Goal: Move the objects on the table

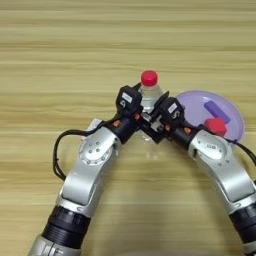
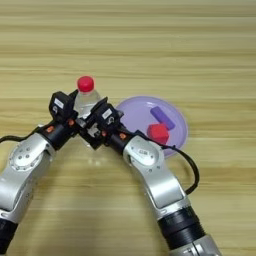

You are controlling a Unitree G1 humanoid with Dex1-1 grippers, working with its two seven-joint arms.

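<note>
Both end effectors (image 1: pixel 131 107) (image 1: pixel 162 117) flank the bottle (image 1: pixel 149 92), grip unclear; lilac plate (image 2: pixel 135 107) holds red cube (image 2: pixel 158 133) and purple block (image 2: pixel 163 118).

The lower part of the bottle (image 1: pixel 149 95) was hidden behind the left gripper (image 1: pixel 134 112) and the right gripper (image 1: pixel 161 116), so I could not tell if their fingers closed on it. A small white thing (image 1: pixel 93 125), maybe the packet, showed only a corner behind the left arm. The near rim of the plate (image 2: pixel 131 106) was covered by the right arm.
</note>
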